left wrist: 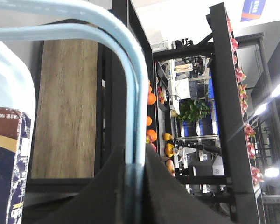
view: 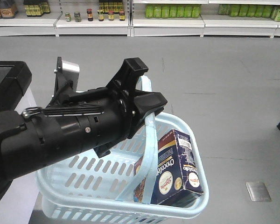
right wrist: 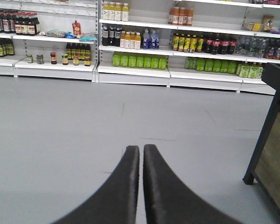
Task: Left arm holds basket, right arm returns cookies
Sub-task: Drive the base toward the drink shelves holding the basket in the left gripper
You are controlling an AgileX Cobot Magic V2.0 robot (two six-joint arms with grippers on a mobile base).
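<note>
My left arm [view: 60,130] reaches in from the left. Its gripper [view: 144,86] is shut on the hoop handle [view: 150,140] of the light blue basket [view: 84,186] and holds it above the grey floor. In the left wrist view the handle [left wrist: 130,93] runs between the closed jaws of the gripper [left wrist: 135,163]. The navy and maroon cookies box [view: 175,168] stands tilted inside the basket at its right end; its edge shows in the left wrist view [left wrist: 4,163]. My right gripper [right wrist: 141,148] is shut and empty over bare floor, facing the shelves.
White shelves with bottles and jars [view: 168,11] line the far wall and also show in the right wrist view [right wrist: 140,60]. A dark-framed wooden stand [right wrist: 270,154] is at the right. A metal floor plate [view: 258,191] lies right of the basket.
</note>
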